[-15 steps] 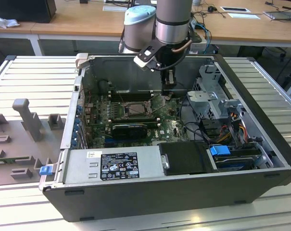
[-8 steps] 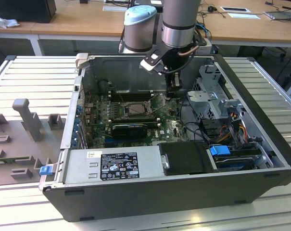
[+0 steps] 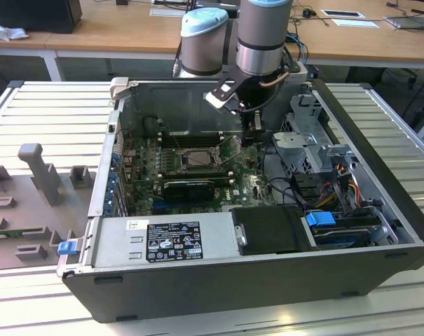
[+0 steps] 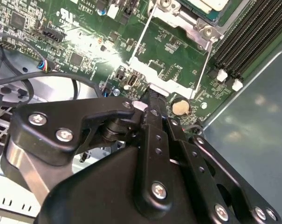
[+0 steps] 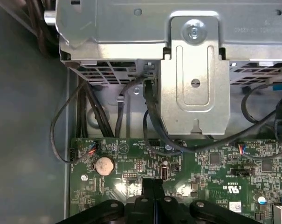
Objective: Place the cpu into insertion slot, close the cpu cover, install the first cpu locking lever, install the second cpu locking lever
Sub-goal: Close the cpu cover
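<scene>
A: Jaws?
B: Pressed together, nothing visible between them. The black two-finger gripper (image 4: 150,100) is tip-down over the green circuit board (image 4: 61,42). In the second wrist view it sits just beside the free edge of the thin silvery windowed cpu cover (image 4: 163,80). The cover looks tilted up, not flat yet. I'd call this the cover-closing step.
A: Chip?
B: The small flat pale silver-grey cpu (image 4: 207,3) appears to sit in the square silver-rimmed insertion slot (image 3: 197,159). On the exterior view's clock face, the slot is near the gripper, at about 8 o'clock from it.
A: What bites us?
B: The tip slipping off that thin edge onto the board. A round silver coin cell (image 5: 104,165) and small parts are close by. The cover coming down on a chip not square in the slot would hurt the contacts, and I can't confirm seating from here. Black cables (image 5: 81,109) by the folded grey metal drive cage (image 3: 306,136), at 3 o'clock of the gripper, could snag the wrist.
A: What's in the box?
B: The dark open tower case (image 3: 268,280), lying on its side, holds the board. A long black graphics card (image 3: 190,187) is at 6 o'clock of the slot. A labelled silver power-supply box (image 3: 169,241) is further out the same way. A blue-tabbed drive bay (image 3: 320,218) is at 4 o'clock.
</scene>
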`<move>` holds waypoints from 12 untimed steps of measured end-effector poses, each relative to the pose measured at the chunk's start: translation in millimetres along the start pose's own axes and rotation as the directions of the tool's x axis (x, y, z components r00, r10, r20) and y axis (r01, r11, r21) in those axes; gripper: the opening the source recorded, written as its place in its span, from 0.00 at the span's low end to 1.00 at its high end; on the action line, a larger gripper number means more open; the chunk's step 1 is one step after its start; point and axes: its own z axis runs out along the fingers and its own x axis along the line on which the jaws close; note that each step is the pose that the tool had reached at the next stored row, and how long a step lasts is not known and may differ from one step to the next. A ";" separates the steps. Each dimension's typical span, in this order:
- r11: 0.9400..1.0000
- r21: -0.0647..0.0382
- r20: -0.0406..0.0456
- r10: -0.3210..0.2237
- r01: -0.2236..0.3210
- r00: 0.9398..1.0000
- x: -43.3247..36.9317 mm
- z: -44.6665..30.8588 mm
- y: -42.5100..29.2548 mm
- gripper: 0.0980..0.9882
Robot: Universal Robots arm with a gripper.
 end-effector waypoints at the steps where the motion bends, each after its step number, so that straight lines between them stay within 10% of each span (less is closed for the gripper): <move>1: 1.000 0.000 0.000 0.000 0.000 1.000 0.0 -0.4 -0.1 0.01; 12: 1.000 0.000 -0.001 0.000 0.000 1.000 0.0 -0.6 -3.2 0.01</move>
